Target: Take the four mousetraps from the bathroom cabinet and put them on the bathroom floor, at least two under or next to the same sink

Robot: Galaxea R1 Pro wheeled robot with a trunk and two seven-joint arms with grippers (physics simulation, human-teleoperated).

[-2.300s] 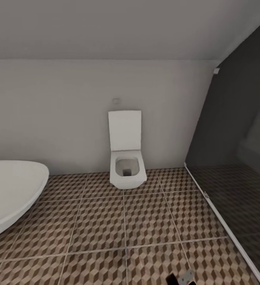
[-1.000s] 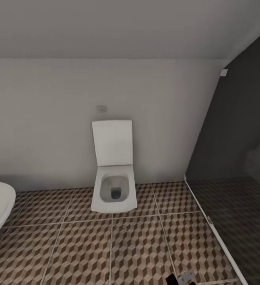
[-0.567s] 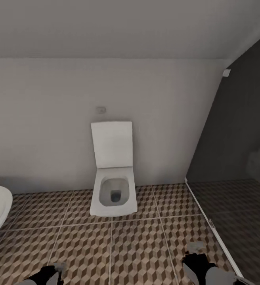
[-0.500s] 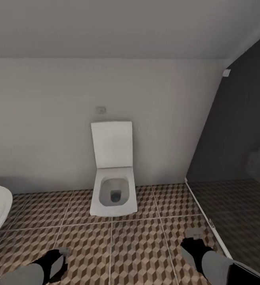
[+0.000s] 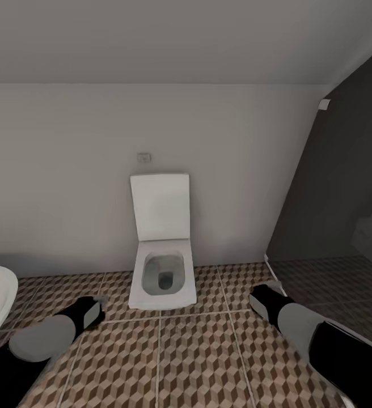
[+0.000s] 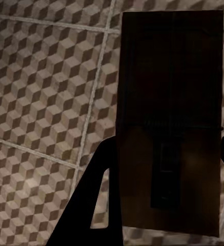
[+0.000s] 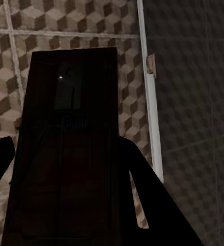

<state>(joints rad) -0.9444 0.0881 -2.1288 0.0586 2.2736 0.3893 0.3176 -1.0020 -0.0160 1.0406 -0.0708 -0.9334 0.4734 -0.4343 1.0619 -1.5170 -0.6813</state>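
- While the robot faces the toilet (image 5: 162, 272), each arm carries a mousetrap flat above the bathroom floor (image 5: 197, 351), likely for transport to the sink.
- Left gripper (image 6: 165, 154): jaws clenched on the left mousetrap (image 6: 168, 118).
- Right gripper (image 7: 65, 154): jaws clamp the right mousetrap (image 7: 65, 154).

Dim, even, soft throughout; slightly blurred renders; mousetrap (image 6: 168, 118) near-black in shadow; dark glass panel (image 5: 345, 187) toward 3 o'clock.
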